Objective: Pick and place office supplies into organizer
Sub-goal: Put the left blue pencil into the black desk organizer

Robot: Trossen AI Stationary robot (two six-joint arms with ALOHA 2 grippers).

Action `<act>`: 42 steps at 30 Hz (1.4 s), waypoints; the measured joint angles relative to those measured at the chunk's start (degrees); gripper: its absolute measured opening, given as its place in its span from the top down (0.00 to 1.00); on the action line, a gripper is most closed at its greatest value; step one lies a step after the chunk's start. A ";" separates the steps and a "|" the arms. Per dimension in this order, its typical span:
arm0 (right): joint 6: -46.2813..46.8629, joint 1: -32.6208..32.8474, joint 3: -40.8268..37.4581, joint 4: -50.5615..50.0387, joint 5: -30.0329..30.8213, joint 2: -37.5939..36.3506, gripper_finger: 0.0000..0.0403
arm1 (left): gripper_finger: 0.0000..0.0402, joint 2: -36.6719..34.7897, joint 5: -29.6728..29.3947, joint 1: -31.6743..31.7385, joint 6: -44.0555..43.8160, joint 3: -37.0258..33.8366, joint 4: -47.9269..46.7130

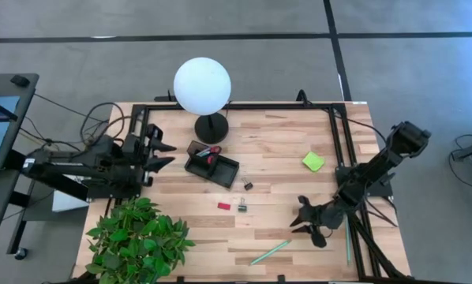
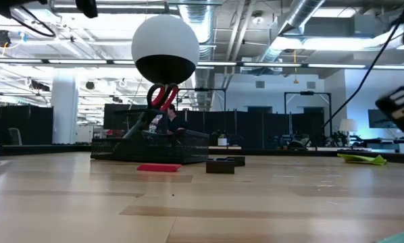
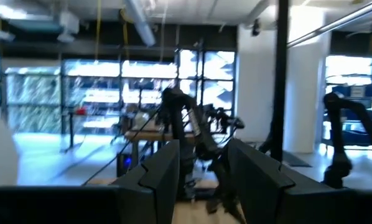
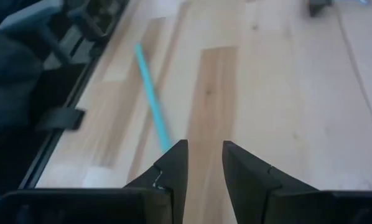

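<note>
Globe lamp, plant, table.

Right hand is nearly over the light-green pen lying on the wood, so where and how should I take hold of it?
Grip the light-green pen near mid-length, coming straight down from above. It lies flat and slanted on the table with bare wood all round, so set the right hand, its fingers apart and empty, across the thin shaft; that probably keeps it from tipping.
</note>
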 joint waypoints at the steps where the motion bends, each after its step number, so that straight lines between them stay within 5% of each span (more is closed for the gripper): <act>1: 1.22 -0.25 -0.01 0.13 0.04 0.51 0.77 | 0.67 -0.23 0.07 -0.79 0.96 0.00 0.95; 25: -6.61 1.16 0.07 18.85 -3.22 18.95 0.77 | 0.67 -0.38 -2.13 -5.02 3.24 0.00 1.59; 42: -6.87 1.87 0.12 19.38 -4.75 13.99 0.77 | 0.67 -0.38 -2.20 -5.02 3.16 -0.02 1.59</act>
